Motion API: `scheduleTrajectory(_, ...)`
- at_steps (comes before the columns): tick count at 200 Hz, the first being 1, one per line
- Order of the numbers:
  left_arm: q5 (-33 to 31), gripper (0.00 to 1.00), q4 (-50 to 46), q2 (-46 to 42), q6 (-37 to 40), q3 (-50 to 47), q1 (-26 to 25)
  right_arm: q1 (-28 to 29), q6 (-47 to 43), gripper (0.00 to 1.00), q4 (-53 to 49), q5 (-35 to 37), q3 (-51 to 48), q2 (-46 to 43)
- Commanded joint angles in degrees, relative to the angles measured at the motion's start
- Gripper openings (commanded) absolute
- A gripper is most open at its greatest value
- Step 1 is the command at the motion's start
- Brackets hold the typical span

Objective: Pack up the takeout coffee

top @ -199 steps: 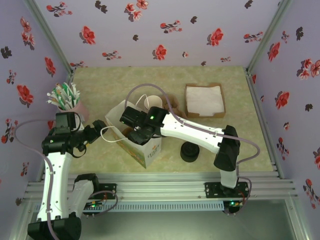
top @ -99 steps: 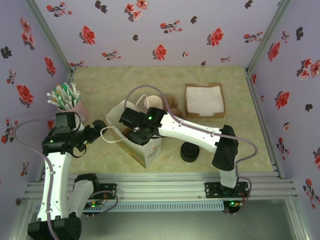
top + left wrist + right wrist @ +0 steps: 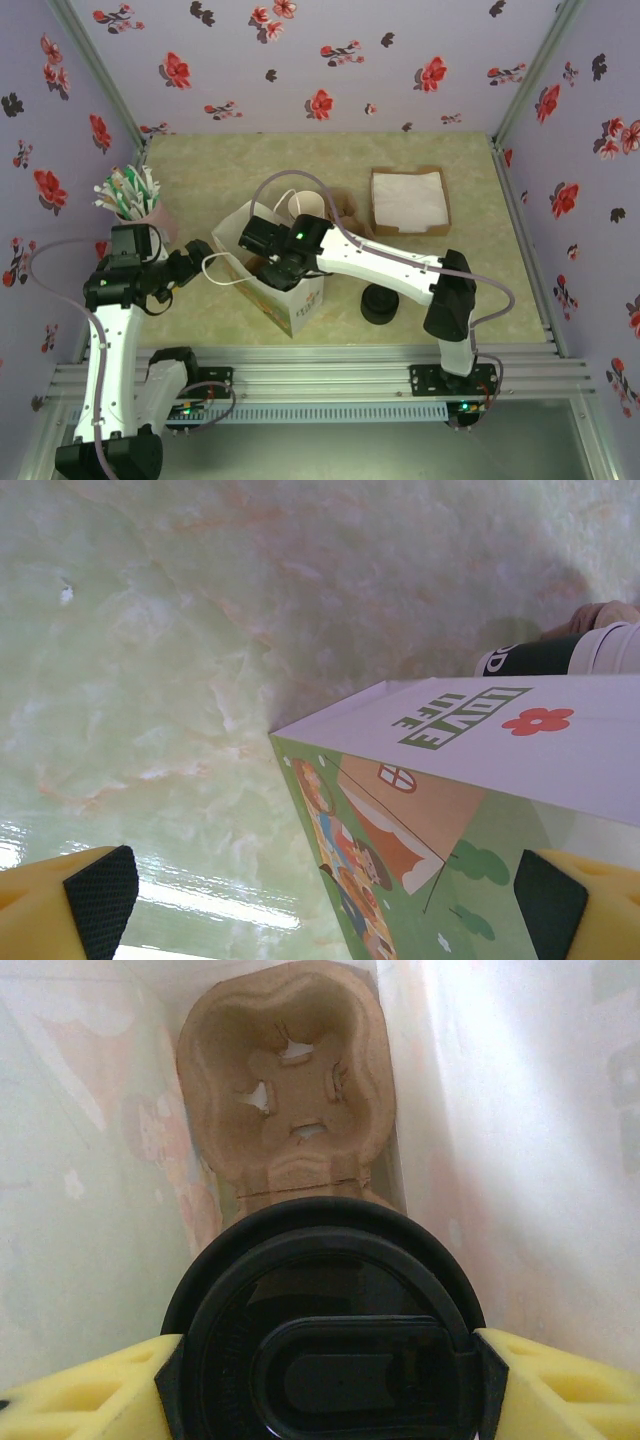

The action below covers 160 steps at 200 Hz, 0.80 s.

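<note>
Clamping the glossy round black plastic lid of the takeout coffee (image 3: 330, 1290) between its yellow fingers, the right tool (image 3: 325, 1375) holds the cup inside the white printed paper bag (image 3: 300, 300), above a brown moulded-pulp cup carrier (image 3: 285, 1090) lying on the bag's floor. The left tool (image 3: 325, 895) is spread wide apart, empty, just beside the bag's cartoon-printed wall, over the pale green marbled worktop (image 3: 150, 630).
</note>
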Motion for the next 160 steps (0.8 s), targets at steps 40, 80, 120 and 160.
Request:
scheduleTrajectory(40,1.0,0.99,0.35,0.2,1.5,0.07,0.25,-0.45,1.3,0.69,-0.55,-0.94,-0.76,1.56)
scheduleTrajectory(80,0.99,0.99,0.32,0.2,1.49,0.07,0.2,-0.53,1.39,0.69,0.09,-1.34,-1.62,1.85)
scheduleTrajectory(120,1.02,0.99,0.33,0.16,1.48,0.07,0.21,-0.71,1.57,0.69,0.82,-1.83,-2.57,2.08)
scheduleTrajectory(160,1.02,0.99,0.35,0.21,1.5,0.11,0.08,-0.76,1.7,0.69,1.34,-2.09,-3.32,2.28)
